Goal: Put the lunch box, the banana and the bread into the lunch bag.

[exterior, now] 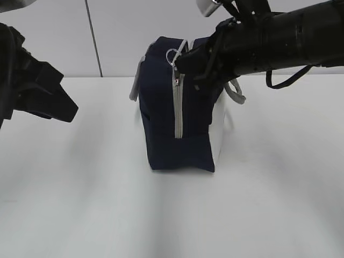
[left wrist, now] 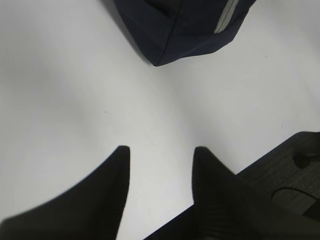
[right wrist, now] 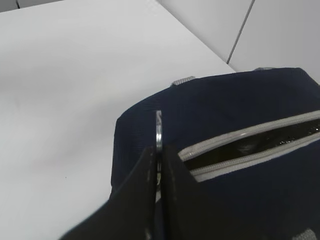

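Clamping the ring pull (right wrist: pixel 158 131) atop the lunch bag (exterior: pixel 161 129), right gripper (right wrist: pixel 159 155); left gripper (left wrist: pixel 160 150) apart over bare table (exterior: pixel 80 204).

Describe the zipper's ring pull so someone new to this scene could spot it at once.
On the white table stands the navy lunch bag, the only object there. A grey zipper runs up its near end. At its top sits the metal ring pull, pinched edge-on by the right end effector.

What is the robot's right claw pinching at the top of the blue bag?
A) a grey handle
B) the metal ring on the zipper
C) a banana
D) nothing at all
B: in the right wrist view the right gripper is closed on the metal ring of the lunch bag.
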{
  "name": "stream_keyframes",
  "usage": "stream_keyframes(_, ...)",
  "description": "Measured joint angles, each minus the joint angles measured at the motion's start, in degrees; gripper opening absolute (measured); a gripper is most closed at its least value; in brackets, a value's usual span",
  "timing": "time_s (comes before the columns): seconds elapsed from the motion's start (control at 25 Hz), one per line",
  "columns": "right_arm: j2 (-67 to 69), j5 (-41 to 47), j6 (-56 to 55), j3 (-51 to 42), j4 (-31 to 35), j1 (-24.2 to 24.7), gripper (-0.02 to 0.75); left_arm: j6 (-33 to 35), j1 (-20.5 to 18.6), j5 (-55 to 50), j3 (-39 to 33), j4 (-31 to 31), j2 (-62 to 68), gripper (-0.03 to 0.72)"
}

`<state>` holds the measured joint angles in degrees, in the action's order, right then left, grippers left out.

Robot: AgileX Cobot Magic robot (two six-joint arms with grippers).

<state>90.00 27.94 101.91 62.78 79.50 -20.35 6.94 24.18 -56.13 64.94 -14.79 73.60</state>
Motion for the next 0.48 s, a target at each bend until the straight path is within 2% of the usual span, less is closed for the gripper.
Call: stream_keyframes(0.48, 0.0, -0.3, 0.0, 0.5, 5.7, 0.0, 0.000, 0.0, 0.0, 0.0, 0.0, 0.0, 0.0, 0.309)
